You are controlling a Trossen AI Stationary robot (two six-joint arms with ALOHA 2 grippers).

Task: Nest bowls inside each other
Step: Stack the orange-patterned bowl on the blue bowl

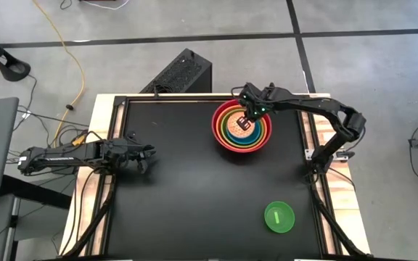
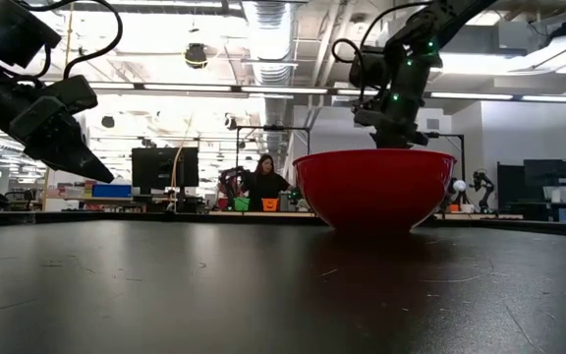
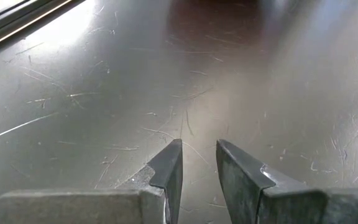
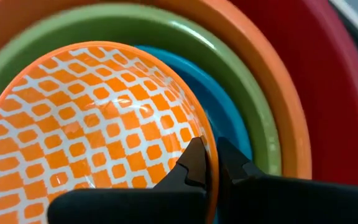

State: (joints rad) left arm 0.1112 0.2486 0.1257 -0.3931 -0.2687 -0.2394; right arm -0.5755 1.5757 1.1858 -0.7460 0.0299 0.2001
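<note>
- Right fingers (image 4: 209, 163) were clamped on rim of small orange-and-white patterned bowl (image 4: 86, 130), one finger inside, one outside; sat over the stack in high view (image 1: 249, 116).
- Patterned bowl was innermost in nest: blue bowl (image 4: 219, 102) around it, then lime green bowl (image 4: 166, 34), orange bowl (image 4: 272, 81), red bowl (image 4: 328, 81) outermost.
- Patterned bowl looked tilted in the stack; whether it touched the blue one couldn't be told.
- Nest stood toward far side of black counter (image 1: 194, 196), right of centre; in low view only red bowl (image 2: 373, 189) showed, right arm dropping into it from above.
- Small bright green bowl (image 1: 279, 217) sat alone near front right of counter, well apart from stack.
- Left fingers (image 3: 199, 163) were nearly closed, narrow gap between tips, gripping nothing; hung just above bare counter at left side (image 1: 145, 154).
- Cables lay on floor beyond counter; black box (image 1: 180, 72) at far edge.
- Person (image 2: 263, 185) was seated in room behind, w/ monitor (image 2: 165, 167) nearby.
</note>
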